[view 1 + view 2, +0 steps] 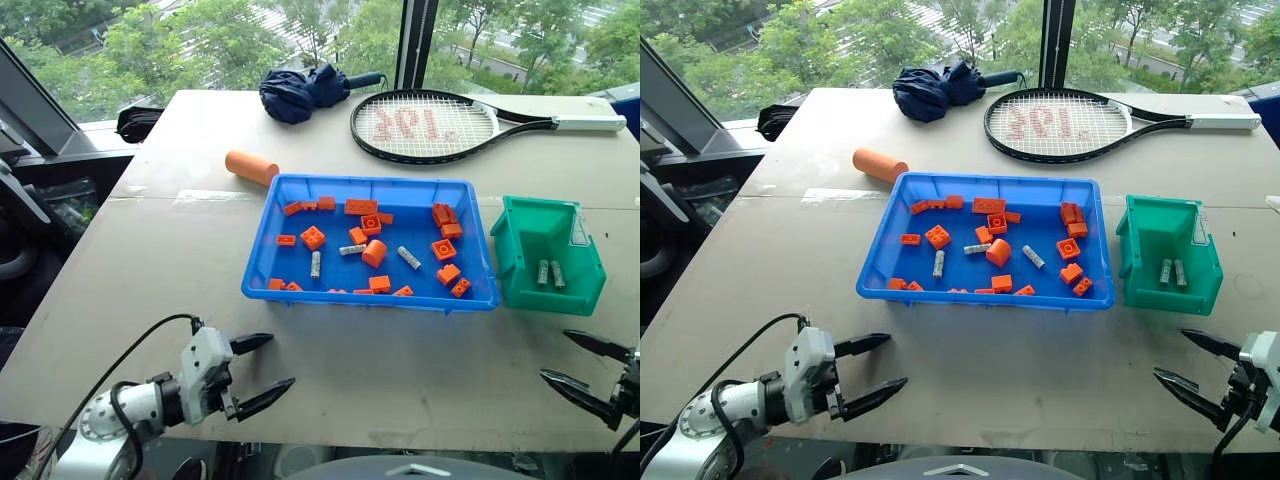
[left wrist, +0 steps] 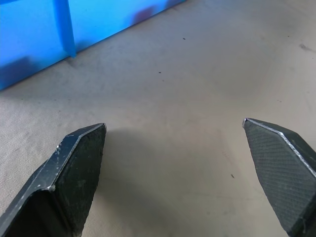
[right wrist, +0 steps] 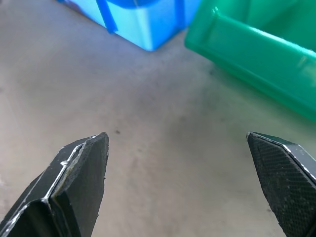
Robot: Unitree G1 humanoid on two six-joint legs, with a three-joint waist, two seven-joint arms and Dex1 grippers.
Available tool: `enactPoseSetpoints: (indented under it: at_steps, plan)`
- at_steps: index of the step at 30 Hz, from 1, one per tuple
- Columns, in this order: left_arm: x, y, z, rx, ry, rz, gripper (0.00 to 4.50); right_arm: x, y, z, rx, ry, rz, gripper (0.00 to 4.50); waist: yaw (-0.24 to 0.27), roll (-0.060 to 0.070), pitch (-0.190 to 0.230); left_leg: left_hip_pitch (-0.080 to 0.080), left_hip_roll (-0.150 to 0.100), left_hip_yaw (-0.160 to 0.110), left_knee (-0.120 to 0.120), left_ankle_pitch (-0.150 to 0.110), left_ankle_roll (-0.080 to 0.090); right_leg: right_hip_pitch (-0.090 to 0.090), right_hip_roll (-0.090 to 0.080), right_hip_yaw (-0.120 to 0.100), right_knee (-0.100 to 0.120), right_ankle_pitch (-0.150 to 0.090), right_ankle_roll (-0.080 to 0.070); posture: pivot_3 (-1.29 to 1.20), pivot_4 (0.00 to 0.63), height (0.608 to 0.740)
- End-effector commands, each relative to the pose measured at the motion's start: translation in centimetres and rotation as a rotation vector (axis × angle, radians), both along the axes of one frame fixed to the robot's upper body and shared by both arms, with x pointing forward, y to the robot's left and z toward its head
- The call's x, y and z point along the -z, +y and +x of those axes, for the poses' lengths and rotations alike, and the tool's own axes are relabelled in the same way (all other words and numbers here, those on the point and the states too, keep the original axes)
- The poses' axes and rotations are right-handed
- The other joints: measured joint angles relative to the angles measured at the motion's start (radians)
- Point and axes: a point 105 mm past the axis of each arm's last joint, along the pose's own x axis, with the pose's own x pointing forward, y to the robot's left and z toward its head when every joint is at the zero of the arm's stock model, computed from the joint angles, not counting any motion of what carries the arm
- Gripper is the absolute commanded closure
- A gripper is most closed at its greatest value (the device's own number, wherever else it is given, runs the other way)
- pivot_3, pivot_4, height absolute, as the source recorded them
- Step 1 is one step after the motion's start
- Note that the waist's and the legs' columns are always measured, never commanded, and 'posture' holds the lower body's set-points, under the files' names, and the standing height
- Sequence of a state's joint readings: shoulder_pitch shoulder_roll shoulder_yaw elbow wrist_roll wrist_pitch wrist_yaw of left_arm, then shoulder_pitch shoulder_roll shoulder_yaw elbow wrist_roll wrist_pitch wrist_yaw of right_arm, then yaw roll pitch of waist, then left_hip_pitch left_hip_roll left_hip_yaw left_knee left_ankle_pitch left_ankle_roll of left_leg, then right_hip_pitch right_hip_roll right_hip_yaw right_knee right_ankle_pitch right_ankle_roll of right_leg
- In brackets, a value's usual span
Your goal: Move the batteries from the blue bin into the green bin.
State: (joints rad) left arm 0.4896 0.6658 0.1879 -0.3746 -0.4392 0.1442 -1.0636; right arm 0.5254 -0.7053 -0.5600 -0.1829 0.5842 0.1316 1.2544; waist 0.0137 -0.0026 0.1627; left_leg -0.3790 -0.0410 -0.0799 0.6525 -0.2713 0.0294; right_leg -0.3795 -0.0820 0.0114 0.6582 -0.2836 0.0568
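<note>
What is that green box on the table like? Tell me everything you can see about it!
The green bin is a small, deep, teal-green box that looks like plastic, open on top, with tall walls and a lower sloped front facing the robot. It stands upright on the table, just right of the blue bin, close to it; whether they touch is unclear. Two batteries lie side by side on its floor. A pale label sits on its right wall.
</note>
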Motion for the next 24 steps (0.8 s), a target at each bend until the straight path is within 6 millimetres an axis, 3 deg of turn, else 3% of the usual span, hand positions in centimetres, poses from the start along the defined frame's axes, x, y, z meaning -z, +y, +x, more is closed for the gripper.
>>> enactPoseSetpoints:
  at_steps: [1,7,9,17,20,24]
  plan:
    - [-2.0,-0.2,0.4,0.041,-0.054,-0.03,0.0,-3.6,2.0,1.1,-0.059,-0.093,0.012,0.03,0.0,0.0,0.0,0.0,0.0,0.0,0.0,0.0,0.0,0.0,0.0,0.0,0.0,0.0,0.0,0.0,0.15,0.74]
    - [-7.0,-0.8,2.3,0.147,-0.175,-0.053,0.0,-7.4,7.5,4.9,-0.113,-0.151,0.095,0.03,0.0,-0.002,0.0,0.0,0.001,0.0,0.001,0.0,0.0,0.0,0.001,-0.001,0.0,0.0,0.0,0.0,0.15,0.74]
    - [-8.4,-1.0,2.6,0.179,-0.196,-0.039,0.0,-7.9,9.2,6.2,-0.137,-0.168,0.063,0.03,-0.001,-0.002,0.001,-0.001,0.001,0.0,0.001,0.0,0.0,-0.001,0.001,-0.002,0.0,0.002,0.003,0.0,0.15,0.74]
    - [-13.6,-0.9,4.5,0.248,-0.287,0.049,0.0,-7.3,14.9,12.8,-0.182,-0.112,-0.163,0.03,-0.008,-0.003,0.002,-0.006,0.0,-0.001,0.0,0.001,-0.001,-0.009,0.003,-0.002,0.002,0.002,0.003,0.0,0.15,0.74]
    - [-14.3,-0.7,5.4,0.225,-0.303,0.09,0.0,-7.0,17.2,14.3,-0.204,-0.066,-0.201,0.03,-0.014,-0.004,0.003,-0.007,0.0,-0.001,0.0,0.001,-0.002,-0.01,0.003,-0.002,0.003,0.002,0.004,0.0,0.15,0.74]
    - [-15.1,-0.2,6.2,0.207,-0.31,0.139,0.0,-5.2,18.8,16.2,-0.191,0.019,-0.309,0.03,-0.025,-0.005,0.003,-0.017,0.0,-0.001,0.001,0.004,-0.006,-0.019,0.004,-0.003,0.004,0.003,0.004,0.0,0.15,0.74]
